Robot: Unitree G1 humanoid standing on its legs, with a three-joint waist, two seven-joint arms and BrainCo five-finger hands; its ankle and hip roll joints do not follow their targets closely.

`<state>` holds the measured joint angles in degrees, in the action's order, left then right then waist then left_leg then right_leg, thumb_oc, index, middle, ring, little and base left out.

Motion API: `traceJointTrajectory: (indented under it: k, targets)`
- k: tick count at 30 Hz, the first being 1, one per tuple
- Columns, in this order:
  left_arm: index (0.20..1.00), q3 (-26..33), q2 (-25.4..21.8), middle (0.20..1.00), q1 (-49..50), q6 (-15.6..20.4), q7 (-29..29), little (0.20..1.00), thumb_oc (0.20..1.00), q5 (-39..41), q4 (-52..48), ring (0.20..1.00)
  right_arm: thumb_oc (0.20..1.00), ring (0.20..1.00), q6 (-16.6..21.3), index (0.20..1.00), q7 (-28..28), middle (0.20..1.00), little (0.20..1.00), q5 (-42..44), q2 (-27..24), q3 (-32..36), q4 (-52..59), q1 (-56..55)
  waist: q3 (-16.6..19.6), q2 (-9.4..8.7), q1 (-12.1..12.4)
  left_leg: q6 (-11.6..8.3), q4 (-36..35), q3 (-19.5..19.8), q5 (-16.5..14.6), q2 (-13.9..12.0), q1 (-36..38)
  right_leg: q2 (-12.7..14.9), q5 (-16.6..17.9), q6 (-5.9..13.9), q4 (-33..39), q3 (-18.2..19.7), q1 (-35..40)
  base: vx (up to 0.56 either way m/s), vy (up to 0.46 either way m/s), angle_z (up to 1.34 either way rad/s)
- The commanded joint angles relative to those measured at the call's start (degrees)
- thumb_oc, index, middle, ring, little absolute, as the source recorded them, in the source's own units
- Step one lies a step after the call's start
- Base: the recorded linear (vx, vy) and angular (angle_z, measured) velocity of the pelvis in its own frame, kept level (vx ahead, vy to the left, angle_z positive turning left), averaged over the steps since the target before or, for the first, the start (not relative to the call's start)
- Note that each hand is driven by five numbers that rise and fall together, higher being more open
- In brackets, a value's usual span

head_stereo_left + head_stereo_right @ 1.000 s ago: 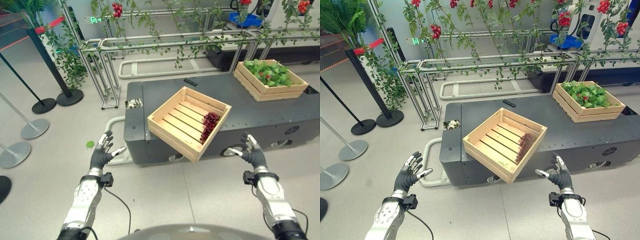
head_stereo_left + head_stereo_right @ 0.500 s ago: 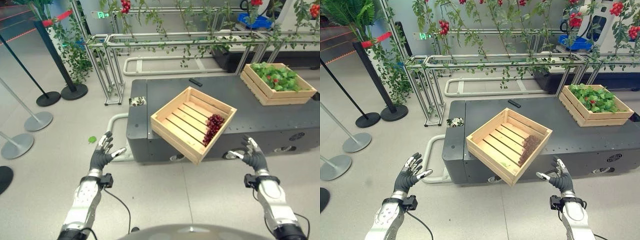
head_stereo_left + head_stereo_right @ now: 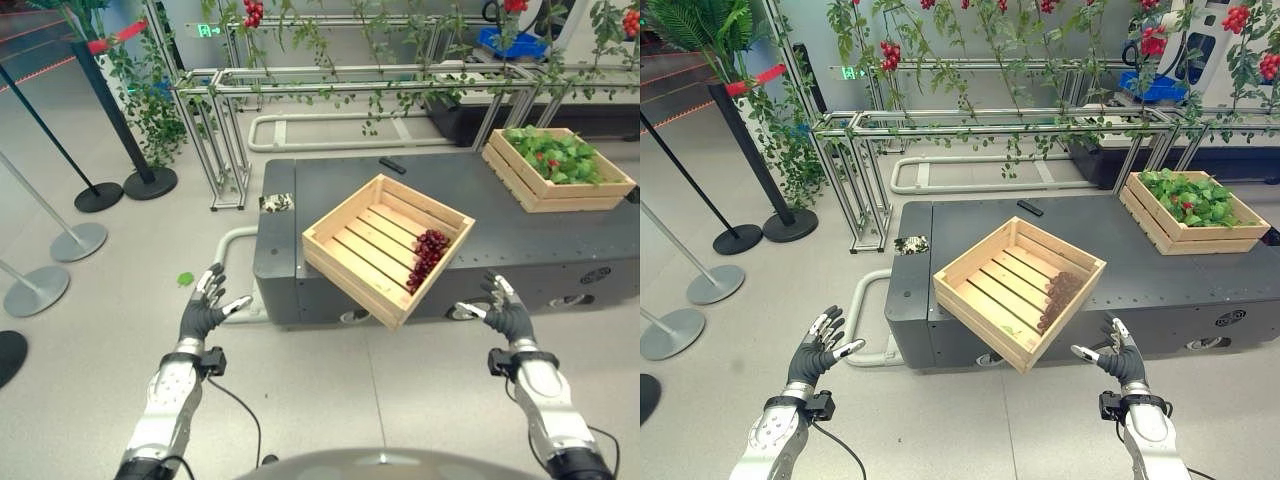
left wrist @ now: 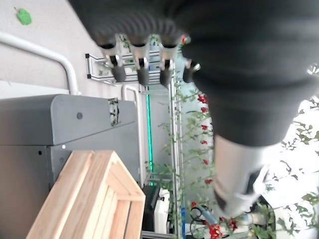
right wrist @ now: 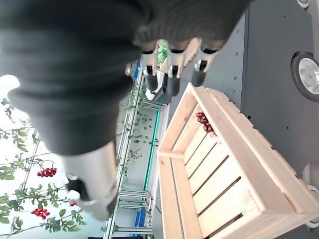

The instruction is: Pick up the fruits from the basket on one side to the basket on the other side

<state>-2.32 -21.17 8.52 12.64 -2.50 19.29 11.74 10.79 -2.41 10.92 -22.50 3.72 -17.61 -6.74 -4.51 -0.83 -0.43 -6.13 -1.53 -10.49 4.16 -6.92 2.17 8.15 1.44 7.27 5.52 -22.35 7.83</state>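
Two pale slatted wooden crates sit on a long dark grey metal platform (image 3: 560,225). One square wooden crate (image 3: 388,245) overhangs the platform's near edge, turned cornerwise, and holds a single bunch of dark red grapes (image 3: 427,256) against its wall at about 3 o'clock. At 2 o'clock, well apart, the second wooden crate (image 3: 557,168) is heaped with green leaves (a few red bits among them, too small to identify). Both hands are empty, fingers spread: left hand (image 3: 205,310) at 8 o'clock, right hand (image 3: 503,309) at 4 o'clock, clear of the crate.
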Motion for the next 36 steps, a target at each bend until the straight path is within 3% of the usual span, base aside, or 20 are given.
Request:
traceJointTrajectory:
  k: [1, 3, 6, 8, 11, 12, 14, 15, 19, 21, 23, 25, 26, 27, 30, 32, 33, 34, 35, 36]
  targets:
    - [1.000, 2.9, -1.4, 1.000, -3.8, 2.5, -0.8, 1.000, 1.000, -0.3, -0.5, 1.000, 1.000, 1.000, 2.7, 1.000, 0.7, 1.000, 1.000, 2.0, -2.4, 2.5, 5.3, 3.7, -4.0, -2.41, 0.4, 0.01, 16.1, 0.2, -7.5, -0.1, -5.4, -2.3, -6.4, -3.21, -2.6, 0.6, -0.3, -0.06, -0.167, 0.17]
    - [1.000, 3.2, -1.3, 1.000, -4.1, 2.8, -1.0, 1.000, 1.000, 0.3, -0.4, 1.000, 1.000, 1.000, 3.0, 1.000, 0.5, 1.000, 1.000, 2.7, -2.6, 2.6, 5.6, 3.8, -5.3, -2.52, 1.1, -1.65, 24.9, 1.5, -4.2, -1.5, -9.2, -3.4, -6.8, -4.21, -1.4, 0.6, 1.6, -0.04, -0.195, 0.07]
    - [1.000, 4.0, -1.5, 1.000, -4.4, 3.1, -1.8, 1.000, 1.000, 0.8, -0.4, 1.000, 1.000, 1.000, 2.8, 1.000, 0.7, 1.000, 1.000, 3.2, -2.8, 2.6, 6.4, 3.7, -7.2, -2.87, 2.2, -2.87, 31.0, 5.3, 0.6, -0.8, -14.0, -3.9, -7.2, -5.26, -0.8, 0.7, 2.8, -0.02, -0.117, -0.12]
    - [1.000, 4.3, -1.5, 1.000, -4.5, 3.1, -2.2, 1.000, 1.000, 0.6, -0.4, 1.000, 1.000, 1.000, 2.8, 1.000, 0.6, 1.000, 1.000, 3.4, -2.7, 2.6, 6.4, 3.7, -7.1, -2.85, 1.9, -2.45, 30.1, 5.7, 0.3, -0.4, -15.3, -4.1, -7.6, -5.30, -0.8, 0.3, 2.7, 0.03, -0.064, 0.14]
    - [1.000, 4.8, -1.6, 1.000, -4.3, 3.3, -3.0, 1.000, 1.000, -0.6, -0.5, 1.000, 1.000, 1.000, 3.0, 1.000, 0.0, 1.000, 1.000, 3.4, -2.7, 2.6, 5.6, 4.2, -6.8, -1.46, 2.1, -1.13, 15.9, 6.3, -0.4, -1.0, -14.8, -5.3, -8.1, -4.07, -0.6, -0.1, 2.9, 0.14, 0.074, 0.10]
    - [1.000, 5.1, -1.9, 1.000, -4.0, 3.5, -4.0, 1.000, 1.000, -1.0, -0.4, 1.000, 1.000, 1.000, 3.6, 1.000, -0.4, 1.000, 1.000, 3.5, -2.9, 2.3, 5.1, 4.6, -6.8, -0.88, 2.5, -1.93, 6.5, 7.8, 3.8, -2.3, -14.1, -5.8, -8.4, -3.37, -0.6, 0.3, 2.9, 0.15, 0.101, 0.09]
    - [1.000, 5.4, -2.3, 1.000, -4.0, 3.8, -4.4, 1.000, 1.000, -1.2, -0.8, 1.000, 1.000, 1.000, 3.6, 1.000, -0.6, 1.000, 1.000, 3.3, -3.5, 2.1, 4.8, 5.0, -6.9, -0.82, 2.7, -2.29, 3.9, 8.8, 4.7, -2.4, -14.2, -5.7, -8.4, -3.07, -0.5, 0.7, 2.7, 0.10, 0.088, -0.05]
    - [1.000, 6.2, -2.7, 1.000, -3.6, 4.2, -5.1, 1.000, 1.000, -1.2, -0.5, 1.000, 1.000, 1.000, 3.5, 1.000, -0.6, 1.000, 1.000, 3.1, -4.1, 1.0, 3.9, 6.3, -7.0, -0.90, 3.5, -2.04, 4.1, 10.7, 3.4, -2.0, -13.4, -5.7, -8.5, -2.58, -0.5, 2.1, 2.4, 0.10, 0.154, -0.15]
    - [1.000, 7.0, -3.0, 1.000, -3.3, 4.9, -5.6, 1.000, 1.000, -1.5, -1.0, 1.000, 1.000, 1.000, 3.5, 1.000, -0.3, 1.000, 1.000, 2.4, -4.1, 0.4, 3.4, 7.1, -5.9, -1.05, 4.0, -1.75, 3.4, 9.9, 2.5, -1.1, -12.7, -4.5, -8.0, -1.30, -0.5, 2.9, 1.2, 0.11, 0.193, -0.69]
    - [1.000, 7.3, -3.4, 1.000, -3.6, 5.1, -5.9, 1.000, 1.000, -2.1, -1.0, 1.000, 1.000, 1.000, 3.1, 1.000, -0.4, 1.000, 1.000, 1.6, -3.6, 0.0, 3.0, 7.5, -5.6, -2.44, 4.3, 0.46, 7.5, 8.7, -1.4, 1.1, -13.7, -1.5, -7.8, -0.10, -1.3, 3.3, 2.1, 0.25, 0.326, -0.15]
    - [1.000, 7.6, -3.7, 1.000, -3.4, 5.1, -6.0, 1.000, 1.000, -2.1, -1.2, 1.000, 1.000, 1.000, 3.0, 1.000, -0.2, 1.000, 1.000, 1.5, -3.2, -0.1, 3.1, 7.5, -5.4, -2.97, 4.5, 1.22, 9.0, 7.8, -2.6, 1.6, -14.0, -0.2, -8.5, 0.36, -4.1, 3.6, 1.4, 0.18, 0.249, 0.01]
    - [1.000, 8.4, -5.0, 1.000, -3.2, 5.1, -6.1, 1.000, 1.000, -2.8, -2.2, 1.000, 1.000, 1.000, 2.8, 1.000, 0.6, 1.000, 1.000, 0.9, -2.3, -1.0, 3.4, 8.2, -5.4, -3.81, 4.8, 3.03, 9.7, 6.5, -4.8, 2.5, -13.0, 1.7, -9.0, 1.56, -12.0, 4.4, -1.8, 0.17, 0.311, -0.25]
    - [1.000, 8.5, -5.9, 1.000, -3.0, 5.1, -6.0, 1.000, 1.000, -3.5, -2.8, 1.000, 1.000, 1.000, 2.8, 1.000, 1.1, 1.000, 1.000, 0.4, -1.5, -1.4, 3.6, 8.2, -6.0, -4.26, 4.4, 4.21, 9.7, 5.4, -6.1, 3.6, -11.4, 3.7, -5.6, 3.91, -22.6, 6.2, -7.3, 0.21, 0.410, -0.37]
    - [1.000, 8.3, -6.1, 1.000, -3.3, 4.9, -5.9, 1.000, 1.000, -3.7, -3.0, 1.000, 1.000, 1.000, 2.7, 1.000, 1.4, 1.000, 1.000, 0.0, -1.3, -1.1, 3.9, 8.0, -6.4, -4.04, 3.6, 5.09, 9.8, 5.6, -6.6, 4.3, -10.7, 4.2, -3.6, 4.72, -27.4, 7.4, -9.2, 0.18, 0.402, -0.39]
    - [1.000, 8.1, -6.6, 1.000, -3.7, 4.9, -6.1, 1.000, 1.000, -4.3, -3.3, 1.000, 1.000, 1.000, 2.7, 1.000, 1.5, 1.000, 1.000, -0.2, -0.9, -1.2, 4.9, 8.2, -7.4, -2.53, 2.7, 6.35, 9.0, 5.5, -6.8, 4.3, -9.3, 4.0, -2.5, 3.82, -34.4, 8.0, -14.1, 0.08, 0.207, 0.06]
    - [1.000, 8.2, -6.9, 1.000, -3.1, 4.6, -5.8, 1.000, 1.000, -5.3, -4.4, 1.000, 1.000, 1.000, 2.6, 1.000, 1.3, 1.000, 1.000, -0.6, -0.7, -1.2, 5.1, 8.2, -7.4, -2.06, 2.4, 6.70, 7.6, 5.1, -7.3, 5.0, -7.3, 4.9, -2.9, 3.28, -31.1, 7.0, -15.3, 0.24, 0.169, -0.27]
    - [1.000, 8.4, -6.9, 1.000, -3.0, 4.7, -5.4, 1.000, 1.000, -4.9, -4.9, 1.000, 1.000, 1.000, 2.4, 1.000, 1.3, 1.000, 1.000, -0.6, -1.0, -0.7, 4.9, 7.8, -7.4, -2.02, 2.2, 6.28, 6.5, 5.9, -7.4, 5.6, -6.2, 4.9, -3.4, 2.91, -24.2, 7.7, -14.7, 0.22, 0.043, -0.34]
    - [1.000, 8.4, -6.9, 1.000, -3.0, 4.7, -5.4, 1.000, 1.000, -4.9, -4.9, 1.000, 1.000, 1.000, 2.4, 1.000, 1.3, 1.000, 1.000, -0.6, -1.0, -0.7, 4.9, 7.8, -7.4, -1.97, 2.2, 6.27, 6.5, 5.9, -7.4, 5.5, -6.1, 4.8, -3.3, 2.91, -24.1, 7.6, -14.5, 0.25, -0.060, -0.17]
    - [1.000, 8.7, -7.0, 1.000, -3.2, 4.9, -5.2, 1.000, 1.000, -4.4, -5.1, 1.000, 1.000, 1.000, 2.3, 1.000, 1.4, 1.000, 1.000, -0.8, -1.6, 0.0, 5.3, 7.7, -7.4, -2.41, 2.0, 5.60, 6.0, 6.5, -7.8, 5.7, -5.8, 5.8, -2.4, 3.22, -15.8, 9.7, -14.7, 0.12, -0.067, 0.00]
    - [1.000, 8.7, -7.0, 1.000, -3.2, 4.8, -5.1, 1.000, 1.000, -4.4, -5.1, 1.000, 1.000, 1.000, 2.2, 1.000, 1.4, 1.000, 1.000, -0.8, -1.6, 0.0, 5.3, 7.6, -7.5, -2.31, 2.0, 5.57, 6.0, 6.5, -7.9, 5.6, -5.6, 5.6, -2.2, 3.22, -15.2, 9.6, -14.3, 0.19, -0.153, 0.11]
